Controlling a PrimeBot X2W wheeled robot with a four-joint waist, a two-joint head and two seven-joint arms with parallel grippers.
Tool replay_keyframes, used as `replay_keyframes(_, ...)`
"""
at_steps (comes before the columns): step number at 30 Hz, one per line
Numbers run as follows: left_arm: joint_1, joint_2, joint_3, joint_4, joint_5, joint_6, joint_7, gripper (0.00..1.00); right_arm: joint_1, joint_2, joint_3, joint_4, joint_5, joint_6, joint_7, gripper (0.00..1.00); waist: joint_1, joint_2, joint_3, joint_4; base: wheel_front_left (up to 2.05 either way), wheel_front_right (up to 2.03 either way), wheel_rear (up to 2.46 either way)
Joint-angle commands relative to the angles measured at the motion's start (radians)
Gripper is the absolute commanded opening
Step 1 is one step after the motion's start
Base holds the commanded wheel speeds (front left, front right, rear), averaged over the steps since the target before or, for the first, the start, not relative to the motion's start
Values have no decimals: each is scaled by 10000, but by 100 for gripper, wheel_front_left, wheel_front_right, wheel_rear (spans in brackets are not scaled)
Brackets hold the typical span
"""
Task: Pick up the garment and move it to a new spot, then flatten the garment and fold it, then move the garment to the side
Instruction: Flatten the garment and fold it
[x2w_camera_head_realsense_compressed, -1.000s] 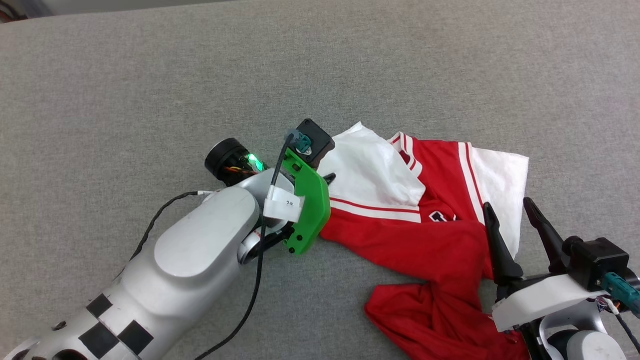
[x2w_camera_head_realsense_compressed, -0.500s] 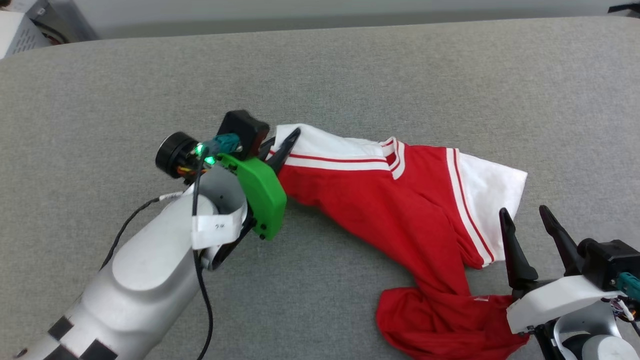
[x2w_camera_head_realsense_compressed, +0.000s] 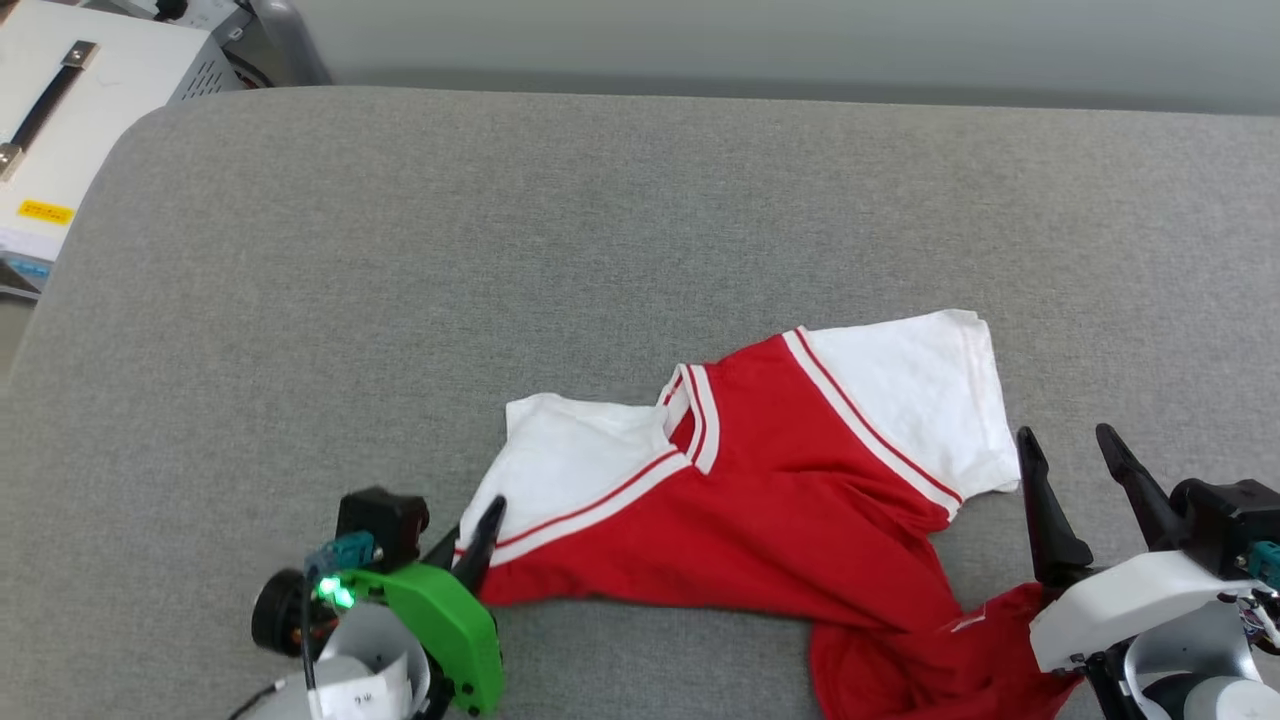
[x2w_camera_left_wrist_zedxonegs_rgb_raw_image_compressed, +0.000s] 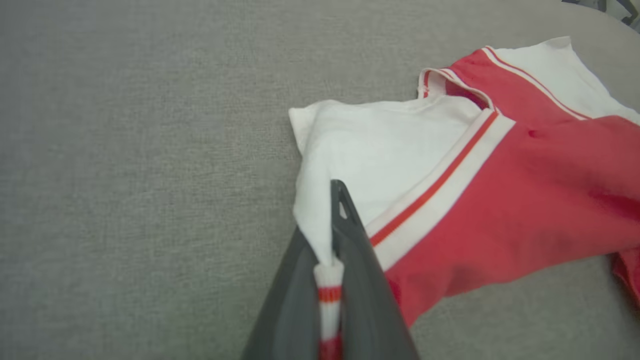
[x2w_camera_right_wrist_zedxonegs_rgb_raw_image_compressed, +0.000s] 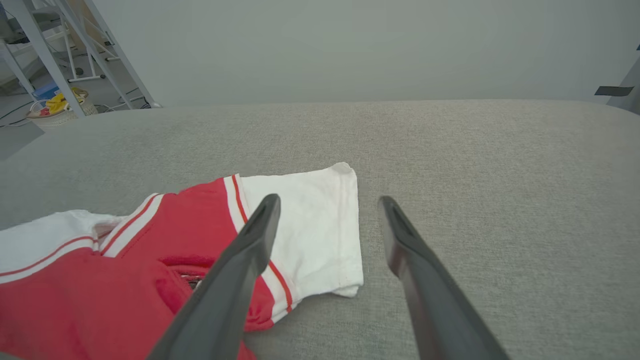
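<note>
The garment (x2w_camera_head_realsense_compressed: 780, 520) is a red T-shirt with white striped-trim sleeves, lying crumpled and stretched sideways on the grey cushion (x2w_camera_head_realsense_compressed: 600, 220). My left gripper (x2w_camera_head_realsense_compressed: 480, 530) is at the lower left, shut on the striped seam of the left white sleeve. In the left wrist view the striped seam (x2w_camera_left_wrist_zedxonegs_rgb_raw_image_compressed: 327, 285) is pinched between the left gripper's (x2w_camera_left_wrist_zedxonegs_rgb_raw_image_compressed: 327, 235) dark fingers, with the garment (x2w_camera_left_wrist_zedxonegs_rgb_raw_image_compressed: 525, 200) trailing away to the right. My right gripper (x2w_camera_head_realsense_compressed: 1065, 445) stands open at the lower right, beside the other white sleeve (x2w_camera_head_realsense_compressed: 910, 400) and over the bunched red hem. In the right wrist view that gripper (x2w_camera_right_wrist_zedxonegs_rgb_raw_image_compressed: 330, 200) holds nothing, above the garment (x2w_camera_right_wrist_zedxonegs_rgb_raw_image_compressed: 100, 290).
A white equipment case (x2w_camera_head_realsense_compressed: 70, 110) stands beyond the cushion's far left corner. Metal frame legs (x2w_camera_right_wrist_zedxonegs_rgb_raw_image_compressed: 75, 45) and a small basket (x2w_camera_right_wrist_zedxonegs_rgb_raw_image_compressed: 55, 107) are on the floor past the cushion. Bare grey cushion stretches behind and to the left of the garment.
The left gripper has shut on the sleeve seam and drawn back toward me, pulling the sleeve out and stretching the garment. The head view has also tilted. The right gripper stays open.
</note>
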Motion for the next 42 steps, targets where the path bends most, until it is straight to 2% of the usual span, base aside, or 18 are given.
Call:
replay_keyframes(1, 378, -83, 32, 4, -201, 103, -74, 0, 129, -16, -8, -64, 18, -7, 57, 100, 0, 0, -116, 139, 0, 0, 0)
replay_keyframes(5, 973, -302, -103, 254, -522, 123, -59, 0, 172, -16, 10, -161, -10, -7, 180, 100, 0, 0, -202, 163, 0, 0, 0)
replay_keyframes(6, 1055, -355, -126, 326, -588, 126, -35, 29, 179, -16, 17, -186, -31, -7, 199, 100, 0, 0, -232, 162, 0, 0, 0)
replay_keyframes(7, 1108, -398, -151, 412, -609, 136, -42, 97, 188, -16, 21, -228, -53, -7, 221, 100, 0, 0, -260, 163, 0, 0, 0)
replay_keyframes(8, 1132, -445, -153, 457, -623, 140, -86, 100, 200, -16, 21, -256, -65, -7, 238, 100, 0, 0, -304, 167, 0, 0, 0)
replay_keyframes(12, 1065, -536, -107, 387, -406, 378, -419, 100, 306, -16, 9, -460, -119, -7, 301, 100, 0, 0, -475, 203, 0, 0, 0)
replay_keyframes(17, 680, -305, 63, 141, -15, 713, -640, 100, 414, -16, -6, -625, -97, -7, 375, 100, 0, 0, -575, 225, 0, 0, 0)
replay_keyframes(21, 57, 19, 68, -12, 89, 598, -106, 100, 415, -16, 27, -689, -33, -7, 398, 100, 0, 0, -452, 172, 0, 0, 0)
replay_keyframes(23, -346, 196, -29, -9, 8, 360, 535, 100, 385, -16, 42, -695, -22, -7, 401, 100, 0, 0, -329, 123, 0, 0, 0)
replay_keyframes(30, -1943, 705, -546, 536, -587, -1012, 3325, 100, 130, -16, 216, -639, -18, -7, 363, 100, 0, 0, 255, -198, 0, 0, 0)
replay_keyframes(37, -3000, 566, -760, 1734, -671, -1681, 4235, 100, -88, -16, 372, -420, 62, -7, 230, 100, 0, 0, 744, -554, 0, 0, 0)
replay_keyframes(42, -3517, 328, -1366, 2725, -428, -2075, 5181, 100, -202, -16, 444, -258, 104, -7, 148, 100, 0, 0, 897, -713, 0, 0, 0)
